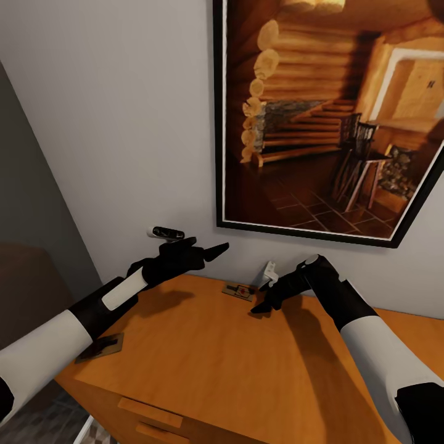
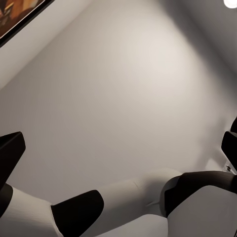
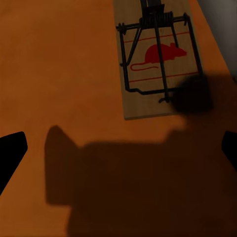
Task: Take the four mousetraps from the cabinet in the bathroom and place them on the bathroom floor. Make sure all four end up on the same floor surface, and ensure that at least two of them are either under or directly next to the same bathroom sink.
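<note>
On top of the orange-brown cabinet [image 1: 203, 357], against a pale grey wall [image 1: 123, 123]: two mousetraps in view. One mousetrap [image 1: 238, 290] lies flat near the back edge, close to the wall, its dark wire and red mouse mark facing up; the right wrist view shows it [image 3: 158, 59] lying on the wood just ahead of the fingertips, untouched, partly under the arm's shadow. A second mousetrap [image 1: 100, 348] lies flat at the cabinet's left front corner, shaded by the left forearm. Right pincer [image 1: 264, 301]: lowered close to the cabinet top, just beside the first trap, fingers spread wide apart, holding nothing. Left pincer [image 1: 206, 251]: raised above the cabinet top, pointing toward the wall, fingers apart, holding nothing. Drawer fronts with wooden bar handles [image 1: 150, 412] show at the cabinet's front. On the wall above: a black-framed picture [image 1: 333, 117] of a log-cabin interior.
</note>
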